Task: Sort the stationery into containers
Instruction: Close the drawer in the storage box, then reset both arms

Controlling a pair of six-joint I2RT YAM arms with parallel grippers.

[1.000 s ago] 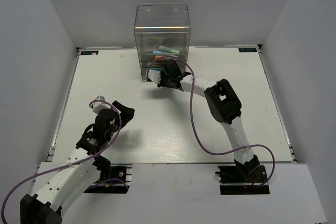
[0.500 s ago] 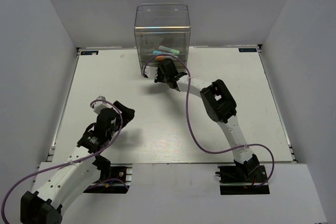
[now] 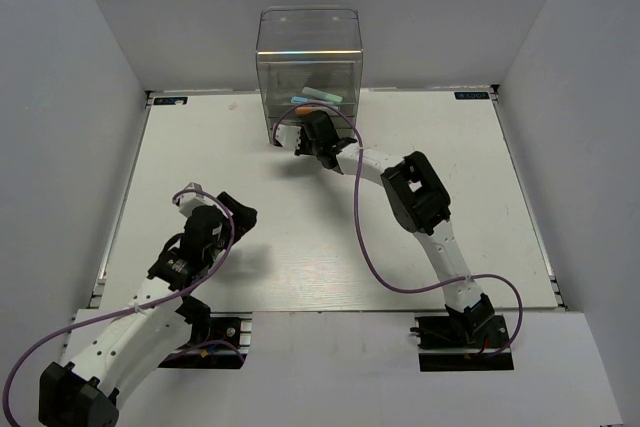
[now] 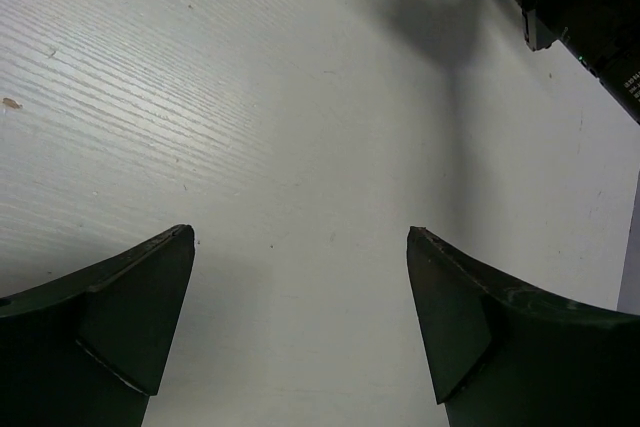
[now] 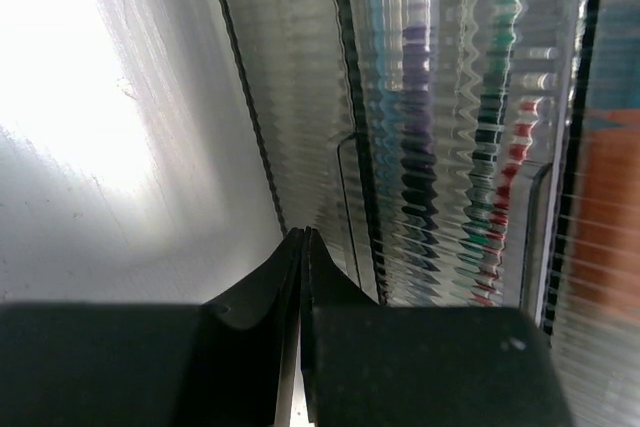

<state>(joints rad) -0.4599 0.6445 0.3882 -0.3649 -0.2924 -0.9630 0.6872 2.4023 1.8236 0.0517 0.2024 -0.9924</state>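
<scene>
The clear drawer cabinet stands at the back middle of the table. Light blue, mint green and orange pens show through its drawers from above. My right gripper is shut and empty, its tips pressed against the cabinet's lower front. In the right wrist view the shut gripper touches the ribbed drawer front, with purple, teal and red pens showing blurred through the plastic. My left gripper is open and empty over bare table at the left; it also shows in the left wrist view.
The white table is walled by grey panels on three sides. The right arm's purple cable loops over the table's middle. Part of the right arm shows at the top right of the left wrist view.
My right gripper moved forward from just in front of the cabinet up against its lower drawers. My left arm has barely moved.
</scene>
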